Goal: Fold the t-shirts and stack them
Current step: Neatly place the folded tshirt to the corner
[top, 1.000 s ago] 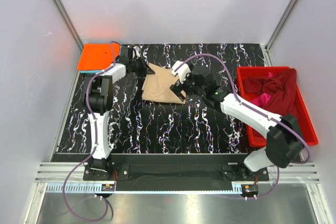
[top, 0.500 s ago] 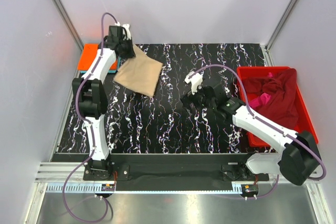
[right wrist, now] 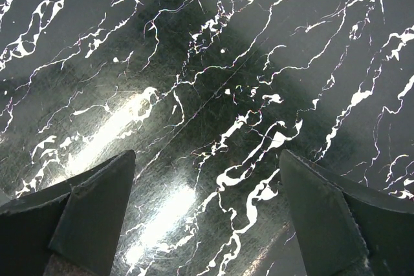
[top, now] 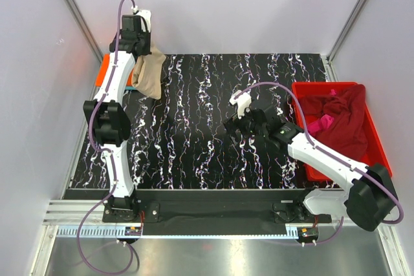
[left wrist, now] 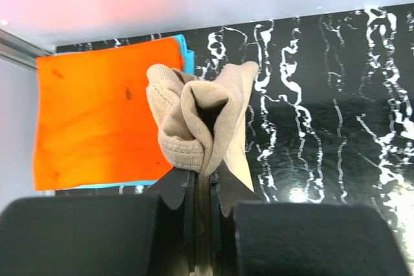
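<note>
Top external view: my left gripper point(top: 138, 55) is raised over the far left corner of the black marbled table point(top: 194, 147), clamped on the bunched tan t-shirt point(top: 149, 74), which hangs from it. Left wrist view: both jaws pinch the cloth near its ribbed edge. Below it, in that corner, the folded orange t-shirt point(left wrist: 97, 121) lies flat on a light blue t-shirt point(left wrist: 185, 53). My right gripper point(top: 238, 128) hovers over the table's middle, jaws wide apart. A maroon t-shirt point(top: 346, 111) and a pink t-shirt point(top: 321, 123) lie in the red bin point(top: 320, 84) at the right edge.
</note>
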`<action>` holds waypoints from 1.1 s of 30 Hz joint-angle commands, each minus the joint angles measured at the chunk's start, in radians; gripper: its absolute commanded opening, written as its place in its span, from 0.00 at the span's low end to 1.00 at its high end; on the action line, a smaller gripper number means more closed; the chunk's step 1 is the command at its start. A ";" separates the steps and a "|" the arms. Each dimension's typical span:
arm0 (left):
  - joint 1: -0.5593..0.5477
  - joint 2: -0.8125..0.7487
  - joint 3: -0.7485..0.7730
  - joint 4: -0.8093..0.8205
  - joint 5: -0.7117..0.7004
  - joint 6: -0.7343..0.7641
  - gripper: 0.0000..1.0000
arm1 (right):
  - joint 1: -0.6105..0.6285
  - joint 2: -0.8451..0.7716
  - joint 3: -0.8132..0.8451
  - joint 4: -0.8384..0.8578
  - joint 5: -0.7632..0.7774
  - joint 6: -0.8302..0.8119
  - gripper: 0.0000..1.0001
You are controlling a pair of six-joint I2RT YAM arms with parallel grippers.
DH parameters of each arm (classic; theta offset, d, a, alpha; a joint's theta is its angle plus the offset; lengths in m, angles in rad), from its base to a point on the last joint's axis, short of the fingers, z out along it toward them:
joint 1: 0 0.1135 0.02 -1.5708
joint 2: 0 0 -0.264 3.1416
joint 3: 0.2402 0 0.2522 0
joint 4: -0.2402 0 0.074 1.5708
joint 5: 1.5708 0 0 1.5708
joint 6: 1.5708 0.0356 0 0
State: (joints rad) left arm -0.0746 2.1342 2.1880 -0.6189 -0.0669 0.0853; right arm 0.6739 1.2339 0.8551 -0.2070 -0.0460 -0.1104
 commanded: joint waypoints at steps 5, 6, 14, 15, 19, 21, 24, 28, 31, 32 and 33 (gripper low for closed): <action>0.010 -0.079 0.050 0.059 -0.059 0.122 0.00 | -0.004 0.025 0.039 0.029 -0.021 0.005 1.00; 0.021 -0.080 0.050 0.065 -0.060 0.126 0.00 | -0.004 0.027 0.042 0.029 -0.023 0.006 1.00; 0.065 -0.066 0.118 0.082 -0.050 0.142 0.00 | -0.004 0.047 0.051 0.008 -0.049 0.026 1.00; 0.067 -0.056 0.127 0.085 -0.050 0.142 0.00 | -0.004 0.050 0.050 0.006 -0.051 0.028 1.00; 0.073 -0.042 0.157 0.099 -0.036 0.140 0.00 | -0.004 0.059 0.055 0.008 -0.058 0.038 1.00; 0.075 -0.046 0.154 0.102 -0.024 0.142 0.00 | -0.004 0.062 0.056 0.004 -0.058 0.037 1.00; 0.107 -0.039 0.148 0.108 0.005 0.134 0.00 | -0.004 0.067 0.061 0.003 -0.058 0.034 1.00; 0.107 -0.036 0.154 0.102 0.030 0.119 0.00 | -0.004 0.078 0.062 0.006 -0.060 0.032 1.00; 0.105 -0.052 0.161 0.099 0.032 0.097 0.00 | -0.004 0.082 0.062 0.015 -0.063 0.034 1.00; 0.105 -0.066 0.158 0.102 0.038 0.093 0.00 | -0.004 0.084 0.064 0.015 -0.063 0.034 1.00; 0.104 -0.069 0.156 0.104 0.045 0.090 0.00 | -0.004 0.085 0.062 0.017 -0.063 0.035 1.00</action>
State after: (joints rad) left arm 0.0280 2.1338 2.2906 -0.5854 -0.0566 0.1944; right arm 0.6739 1.3125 0.8768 -0.2131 -0.0971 -0.0875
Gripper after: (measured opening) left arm 0.079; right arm 0.994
